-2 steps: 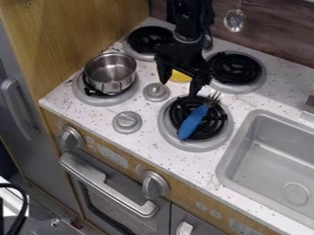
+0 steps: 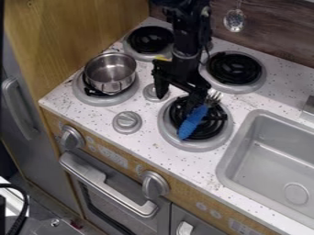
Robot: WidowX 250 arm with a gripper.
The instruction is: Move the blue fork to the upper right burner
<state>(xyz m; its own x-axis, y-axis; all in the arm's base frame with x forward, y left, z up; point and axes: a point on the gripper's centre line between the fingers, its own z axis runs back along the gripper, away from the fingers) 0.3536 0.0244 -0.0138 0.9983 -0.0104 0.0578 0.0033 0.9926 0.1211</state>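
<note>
Our hand [image 2: 178, 97] hangs open by the blue fork [image 2: 193, 122]; we should straddle the handle and close squarely before lifting toward the upper right burner [image 2: 235, 69].

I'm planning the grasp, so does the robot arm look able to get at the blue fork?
Probably yes: the open tool hangs close to the fork, and nothing lies on it.

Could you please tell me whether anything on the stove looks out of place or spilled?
The blue fork looks out of place, lying directly on the front right burner, where a pan would usually go. I see no obvious spill or damage.
</note>
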